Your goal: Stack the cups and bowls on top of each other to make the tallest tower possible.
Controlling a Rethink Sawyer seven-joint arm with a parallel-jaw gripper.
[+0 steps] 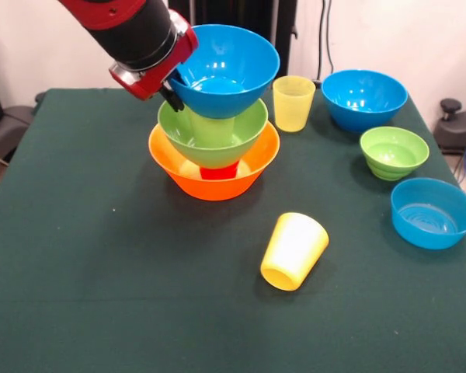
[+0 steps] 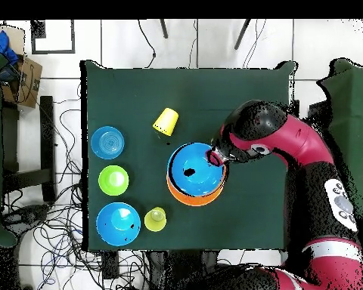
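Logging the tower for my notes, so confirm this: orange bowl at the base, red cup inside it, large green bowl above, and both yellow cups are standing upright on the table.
Not quite. Only the paler yellow cup stands upright; the bright yellow cup lies on its side, as the front view shows. The orange bowl, red cup and large green bowl are as stated.

Robotics lab: red and black robot arm (image 2: 305,151) at a dark green cloth-covered table (image 1: 101,272), loose black cables (image 2: 56,226) across white tiled floor (image 2: 215,41).
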